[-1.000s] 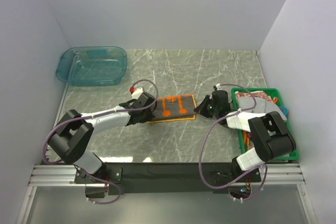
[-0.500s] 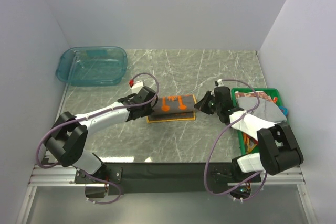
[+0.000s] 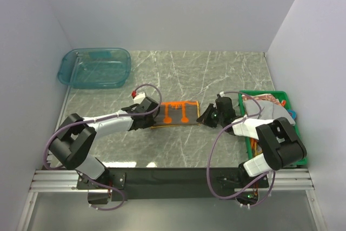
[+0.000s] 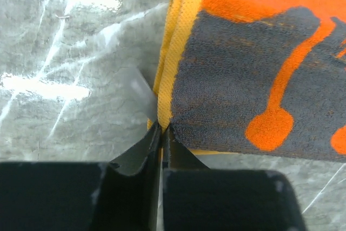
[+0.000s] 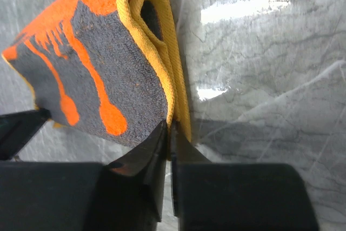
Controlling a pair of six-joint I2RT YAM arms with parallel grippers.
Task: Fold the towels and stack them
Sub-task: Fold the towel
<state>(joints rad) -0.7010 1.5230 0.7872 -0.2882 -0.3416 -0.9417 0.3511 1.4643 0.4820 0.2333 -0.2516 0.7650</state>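
Observation:
A dark grey towel (image 3: 177, 113) with orange lines lies on the marble table (image 3: 178, 74), held between both grippers. My left gripper (image 3: 153, 116) is shut on its left near corner; in the left wrist view the jaws pinch the yellow hem of the towel (image 4: 238, 74) at the gripper (image 4: 161, 129). My right gripper (image 3: 204, 115) is shut on the right near corner; in the right wrist view the towel (image 5: 102, 74) lifts and folds over at the gripper (image 5: 168, 129). More towels (image 3: 265, 106), red-patterned and pale grey, lie in the green crate (image 3: 300, 158).
A clear teal plastic tub (image 3: 95, 67) stands at the back left. The green crate stands along the right edge by the right arm. White walls close in the left, back and right sides.
Both grippers moved toward me with the towel's near edge. The towel is about as wide as before and its right end has lifted off the table.

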